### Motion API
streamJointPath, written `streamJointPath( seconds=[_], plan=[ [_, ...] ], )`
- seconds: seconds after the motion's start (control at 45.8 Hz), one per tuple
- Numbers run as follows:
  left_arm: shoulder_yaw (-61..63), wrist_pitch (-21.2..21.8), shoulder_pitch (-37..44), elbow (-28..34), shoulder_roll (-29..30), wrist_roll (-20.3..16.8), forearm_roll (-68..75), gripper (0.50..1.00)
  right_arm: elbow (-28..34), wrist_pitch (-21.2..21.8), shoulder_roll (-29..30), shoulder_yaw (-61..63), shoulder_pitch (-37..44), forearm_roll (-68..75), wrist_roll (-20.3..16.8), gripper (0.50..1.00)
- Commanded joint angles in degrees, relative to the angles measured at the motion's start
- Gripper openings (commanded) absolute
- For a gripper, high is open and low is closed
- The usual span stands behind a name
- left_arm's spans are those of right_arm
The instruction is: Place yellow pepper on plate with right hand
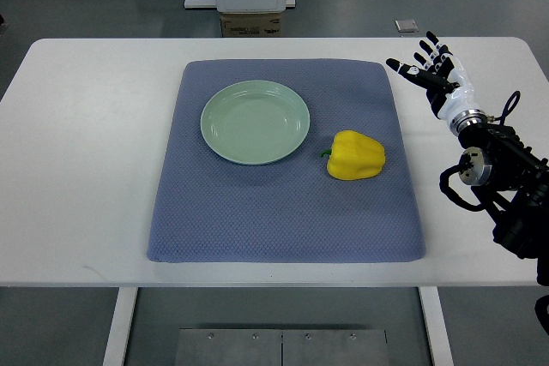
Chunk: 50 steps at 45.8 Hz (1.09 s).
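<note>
Pepper placement has not begun, by the look of it: nothing is held and the reach is the step in hand. Going left to right, the white table (pixel 86 169) shows bare at its left side, with no left arm in view. Next comes the blue mat (pixel 283 212), and on its upper left part the green plate (pixel 255 122) sits empty. Just right of the plate, apart from its rim, the pepper (pixel 355 156) lies on its side on the mat, stem toward the plate. Well to the right, past the mat's edge, the right hand (pixel 431 70) hovers above the table with fingers spread, holding nothing. The next move probably calls for the hand to travel left and toward the robot, come down over the pepper, close round it, then carry it the short way to the plate. Room looks ample: nothing stands between hand and pepper, though both pepper and plate lie close to the mat's edges.
</note>
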Motion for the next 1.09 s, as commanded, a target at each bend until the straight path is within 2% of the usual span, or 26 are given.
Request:
streamJointPath(
  seconds=[0.0, 0.437, 1.069],
  plan=[
    [0.0, 0.0, 0.0, -0.1, 0.0, 0.0, 0.0, 1.0, 0.0, 0.0, -0.1, 0.0, 0.2, 0.0, -0.1, 1.0],
    [0.0, 0.0, 0.0, 0.0, 0.0, 0.0, 0.0, 1.0, 0.4, 0.0, -0.1, -0.3, 0.0, 0.0, -0.1, 1.0],
    [0.0, 0.0, 0.0, 0.0, 0.0, 0.0, 0.0, 1.0, 2.9, 0.8, -3.3, -3.2, 0.4, -0.5, -0.1, 1.0]
  ],
)
